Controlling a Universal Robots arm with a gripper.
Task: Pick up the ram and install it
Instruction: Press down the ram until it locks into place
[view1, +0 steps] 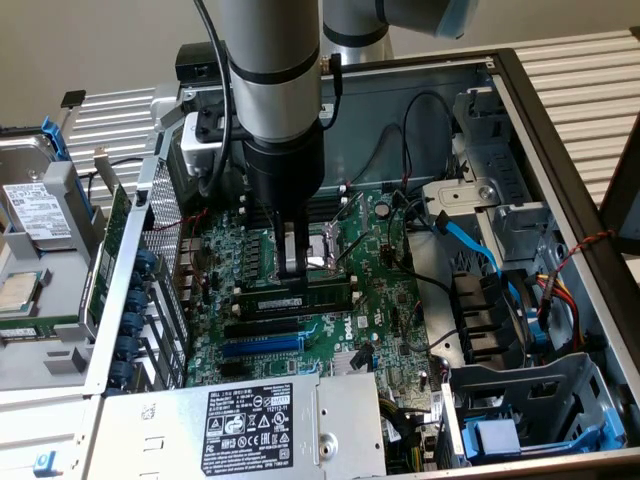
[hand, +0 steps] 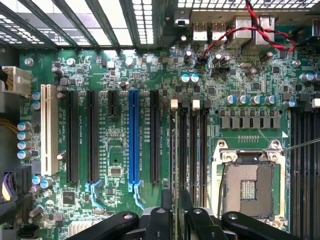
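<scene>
One gripper (view1: 290, 268) hangs straight down over the green motherboard (view1: 300, 330) inside the open computer case (view1: 560, 150). Its two fingers (view1: 281, 250) are open, just above the top edge of the ram (view1: 297, 297), which stands on edge directly beneath them. The stick lies along one of the memory slots (hand: 203, 150), just beside the processor socket (hand: 247, 187). From the wrist, the ram (hand: 173, 150) runs as a thin strip away from the fingertips (hand: 166, 200).

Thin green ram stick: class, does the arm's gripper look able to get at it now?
Probably yes: the gripper stands directly above the thin green ram stick at the long black memory slots, with nothing between them.
</scene>
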